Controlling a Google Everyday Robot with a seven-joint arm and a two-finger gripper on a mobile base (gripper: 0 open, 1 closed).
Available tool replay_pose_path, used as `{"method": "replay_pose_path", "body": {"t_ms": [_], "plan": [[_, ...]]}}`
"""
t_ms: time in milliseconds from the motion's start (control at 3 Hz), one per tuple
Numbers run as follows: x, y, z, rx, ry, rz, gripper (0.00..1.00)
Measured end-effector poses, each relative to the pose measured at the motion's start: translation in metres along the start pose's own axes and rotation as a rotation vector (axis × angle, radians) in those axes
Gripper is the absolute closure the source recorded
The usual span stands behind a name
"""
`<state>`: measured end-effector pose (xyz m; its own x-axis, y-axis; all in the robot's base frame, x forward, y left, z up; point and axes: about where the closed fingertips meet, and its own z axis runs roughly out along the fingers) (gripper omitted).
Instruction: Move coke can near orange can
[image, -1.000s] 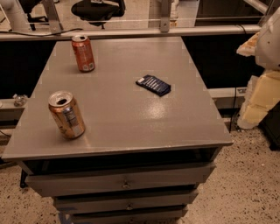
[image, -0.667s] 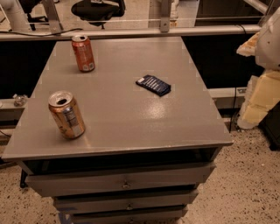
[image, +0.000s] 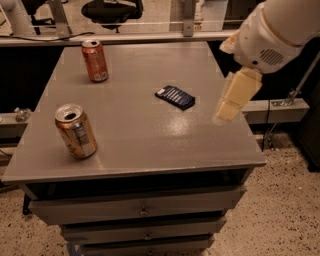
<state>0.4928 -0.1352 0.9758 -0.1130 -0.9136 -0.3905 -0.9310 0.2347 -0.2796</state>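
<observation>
Coke can (image: 95, 61), dark red-orange with a silver top, waits untouched at upper left as your cream gripper (image: 226, 111), open and empty, swings in at right: reach begun.

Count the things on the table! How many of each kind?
Cans: 2, the coke can at the back, the orange can in front.
Dark blue packet: 1.
Total: 3 on the table.
The gripper hangs by the table's right edge, touching none.
</observation>
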Motion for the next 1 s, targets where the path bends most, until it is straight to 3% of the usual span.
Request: {"method": "replay_pose_path", "body": {"t_ms": [333, 667, 1000], "plan": [[-0.062, -0.028, 0.047, 0.0, -0.189, 0.015, 0.0], [-0.097, -0.043, 0.074, 0.001, -0.306, 0.042, 0.0], [-0.135, -0.059, 0.097, 0.019, -0.411, 0.12, 0.0]]}}
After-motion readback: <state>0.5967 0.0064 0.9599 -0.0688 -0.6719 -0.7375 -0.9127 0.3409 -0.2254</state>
